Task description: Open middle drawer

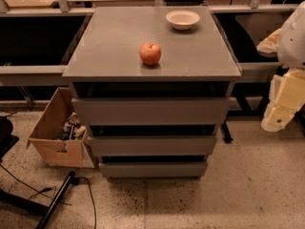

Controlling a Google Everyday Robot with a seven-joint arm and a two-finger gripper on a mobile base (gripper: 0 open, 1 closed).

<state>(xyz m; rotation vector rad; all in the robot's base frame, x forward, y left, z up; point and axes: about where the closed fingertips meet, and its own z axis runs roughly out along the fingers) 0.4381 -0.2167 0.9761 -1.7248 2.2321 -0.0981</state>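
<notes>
The grey cabinet (114, 42) stands in the middle of the camera view with three stacked flat fronts. The middle drawer (152, 146) is the second front, plain and without a handle; it sits in line with the upper front (150, 111) and the lower front (153, 169) and looks closed, so its inside is hidden. My gripper (281, 106), cream and white, hangs at the right edge of the view, to the right of the cabinet and apart from it, higher than the cabinet top.
A red apple (150, 53) and a white bowl (182, 19) sit on the cabinet top. An open cardboard box (55, 135) with clutter stands on the floor at the left. A black pole and cables (57, 199) lie at the lower left. Tables and rails run behind.
</notes>
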